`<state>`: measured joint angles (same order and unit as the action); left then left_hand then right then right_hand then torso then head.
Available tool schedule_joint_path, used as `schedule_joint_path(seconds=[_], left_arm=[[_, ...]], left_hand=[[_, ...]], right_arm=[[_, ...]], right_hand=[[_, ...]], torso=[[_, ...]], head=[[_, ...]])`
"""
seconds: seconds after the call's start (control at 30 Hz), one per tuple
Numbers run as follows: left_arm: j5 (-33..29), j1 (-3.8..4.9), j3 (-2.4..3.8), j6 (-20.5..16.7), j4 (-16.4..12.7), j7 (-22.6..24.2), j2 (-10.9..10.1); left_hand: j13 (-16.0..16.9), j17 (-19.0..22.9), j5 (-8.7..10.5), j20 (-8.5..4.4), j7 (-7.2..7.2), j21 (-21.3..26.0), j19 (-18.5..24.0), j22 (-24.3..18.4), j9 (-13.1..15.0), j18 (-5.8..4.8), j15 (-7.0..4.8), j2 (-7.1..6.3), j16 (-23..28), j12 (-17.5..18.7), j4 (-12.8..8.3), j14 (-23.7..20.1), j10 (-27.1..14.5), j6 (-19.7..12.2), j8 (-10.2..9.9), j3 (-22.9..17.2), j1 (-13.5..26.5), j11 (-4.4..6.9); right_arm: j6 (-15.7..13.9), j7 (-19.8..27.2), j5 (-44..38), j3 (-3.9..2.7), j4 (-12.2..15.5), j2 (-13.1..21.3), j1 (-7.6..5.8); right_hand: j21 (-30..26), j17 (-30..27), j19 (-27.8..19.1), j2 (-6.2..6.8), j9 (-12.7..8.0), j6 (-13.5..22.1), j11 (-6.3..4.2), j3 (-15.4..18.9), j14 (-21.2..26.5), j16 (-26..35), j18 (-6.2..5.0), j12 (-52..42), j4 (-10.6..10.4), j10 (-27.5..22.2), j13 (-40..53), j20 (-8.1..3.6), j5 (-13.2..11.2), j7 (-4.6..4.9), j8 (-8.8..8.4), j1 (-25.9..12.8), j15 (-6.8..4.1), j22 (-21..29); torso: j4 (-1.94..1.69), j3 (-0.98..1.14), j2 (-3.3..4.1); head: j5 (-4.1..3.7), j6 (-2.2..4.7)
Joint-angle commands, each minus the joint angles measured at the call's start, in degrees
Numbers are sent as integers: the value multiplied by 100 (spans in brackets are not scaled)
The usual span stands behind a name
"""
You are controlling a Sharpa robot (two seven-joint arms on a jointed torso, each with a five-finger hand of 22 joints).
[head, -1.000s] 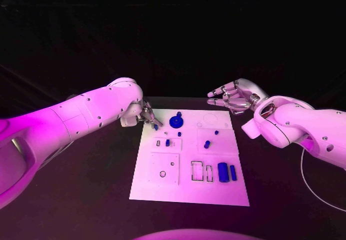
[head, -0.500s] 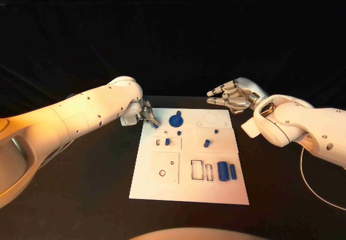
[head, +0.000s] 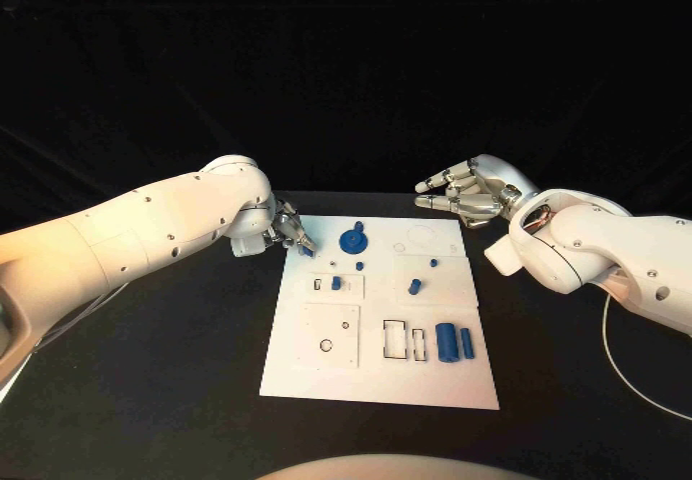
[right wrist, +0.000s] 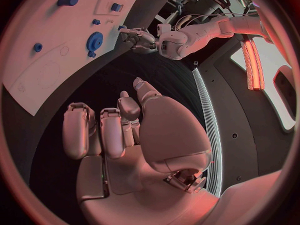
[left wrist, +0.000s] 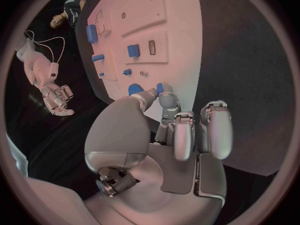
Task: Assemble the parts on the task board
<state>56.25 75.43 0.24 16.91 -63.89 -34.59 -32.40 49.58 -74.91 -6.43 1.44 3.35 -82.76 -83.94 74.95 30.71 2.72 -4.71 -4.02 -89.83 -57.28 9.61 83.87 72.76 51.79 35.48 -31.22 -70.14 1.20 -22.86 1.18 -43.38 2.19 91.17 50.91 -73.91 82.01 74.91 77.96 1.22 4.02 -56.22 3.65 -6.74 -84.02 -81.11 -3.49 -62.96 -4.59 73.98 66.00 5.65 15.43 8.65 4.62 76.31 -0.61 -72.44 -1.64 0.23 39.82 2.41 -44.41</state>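
The white task board (head: pixel 378 380) lies in the middle of the black table. My left hand (head: pixel 289 232) hovers at its far left corner and pinches a small blue part (head: pixel 307 251) between thumb and a finger; the left wrist view shows that blue part (left wrist: pixel 160 88) at the fingertips of my left hand (left wrist: pixel 181 130), over the board (left wrist: pixel 181 30). A blue gear (head: pixel 353 240) sits just right of it. My right hand (head: pixel 464 195) hangs beyond the far right corner, fingers loosely bent, holding nothing; the right wrist view shows my right hand (right wrist: pixel 125 135) empty too.
Two blue cylinders (head: pixel 454 343) lie side by side near the board's right edge, beside outlined slots. Small blue pegs (head: pixel 414 288) and a blue block (head: pixel 336 284) stand mid-board. Bare black table surrounds the board on all sides.
My left arm has swung slightly leftwards while its hand stays at the board's far left corner with the blue part. The right hand has not moved.
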Motion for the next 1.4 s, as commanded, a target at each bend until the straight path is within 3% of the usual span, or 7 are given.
schedule_joint_path(seconds=[0.03, 0.27, 0.43, 0.7, 0.9, 1.23, 1.4], left_arm=[[-101, -2, -2, -517, -392, 407, -184], [417, -122, -41, -751, -1229, 742, -622], [655, -232, -97, -883, -1523, 873, -769], [795, -357, -158, -766, -1638, 834, -806], [827, -391, -165, -648, -1657, 741, -817], [851, -411, -176, -360, -1626, 544, -802], [853, -418, -179, -258, -1626, 492, -820]], left_hand=[[13, -1509, -85, 5, -41, -39, -244, 710, -4, -61, -12, -43, -17, -45, -805, 613, 57, 43, 38, -858, 86, 19], [69, -1509, -118, -3, -56, -71, -262, 751, -16, -71, -19, -116, -17, -96, -870, 613, 120, 80, 58, -935, 140, 33], [119, -1509, -154, -8, -65, -99, -277, 785, -31, -80, -25, -158, -17, -138, -907, 613, 169, 113, 63, -980, 167, 41], [134, -1509, -192, -12, -69, -103, -280, 792, -43, -81, -29, -174, -17, -150, -924, 613, 191, 132, 63, -1013, 190, 46], [149, -1509, -218, -14, -72, -101, -279, 791, -52, -81, -31, -190, -17, -161, -939, 613, 208, 145, 62, -1033, 204, 49], [159, -1509, -246, -17, -74, -110, -284, 802, -61, -84, -33, -202, -17, -168, -952, 613, 223, 159, 61, -1051, 222, 51], [186, -1509, -347, -21, -81, -118, -288, 814, -84, -86, -37, -231, -17, -185, -985, 613, 259, 192, 59, -1092, 271, 57]], right_arm=[[86, 32, -10, 0, 7, 2, 2], [97, 34, -10, 0, -2, 8, 2], [103, 36, -9, 0, -11, 9, 3], [114, 39, -9, 2, -23, -2, 4], [117, 38, -9, 3, -21, -3, 4], [122, 37, -9, 4, -20, -8, 4], [125, 38, -9, 4, -22, -10, 4]], right_hand=[[-28, 87, -23, -41, -7, -42, -9, -9, -291, 22, -55, 10, -20, -32, 0, 4, 25, 3, -17, -36, -5, 10], [-31, 84, -26, -49, -7, -44, -8, -9, -291, 25, -55, 5, -30, -30, 3, 4, 36, 4, -18, -43, -5, 15], [-31, 84, -26, -49, -7, -44, -8, -9, -291, 25, -55, 5, -30, -30, 3, 4, 36, 4, -18, -43, -5, 15], [-31, 84, -26, -49, -7, -44, -8, -9, -291, 25, -55, 5, -30, -30, 3, 4, 36, 4, -18, -43, -5, 15], [-31, 84, -26, -49, -7, -44, -8, -9, -291, 25, -55, 5, -30, -30, 3, 4, 36, 4, -18, -43, -5, 15], [-31, 84, -26, -49, -7, -44, -8, -9, -291, 25, -55, 5, -30, -30, 3, 4, 36, 4, -18, -43, -5, 15], [-31, 84, -26, -49, -7, -44, -8, -9, -291, 25, -55, 5, -30, -30, 3, 4, 36, 4, -18, -43, -5, 15]], torso=[[-7, -1, 9], [-10, -1, 1], [-14, -3, 1], [17, -4, 17], [0, 1, 15], [9, -2, 12], [4, -2, 13]], head=[[4, 3], [21, -4], [28, 21], [43, 9], [41, -14], [58, -47], [63, -63]])
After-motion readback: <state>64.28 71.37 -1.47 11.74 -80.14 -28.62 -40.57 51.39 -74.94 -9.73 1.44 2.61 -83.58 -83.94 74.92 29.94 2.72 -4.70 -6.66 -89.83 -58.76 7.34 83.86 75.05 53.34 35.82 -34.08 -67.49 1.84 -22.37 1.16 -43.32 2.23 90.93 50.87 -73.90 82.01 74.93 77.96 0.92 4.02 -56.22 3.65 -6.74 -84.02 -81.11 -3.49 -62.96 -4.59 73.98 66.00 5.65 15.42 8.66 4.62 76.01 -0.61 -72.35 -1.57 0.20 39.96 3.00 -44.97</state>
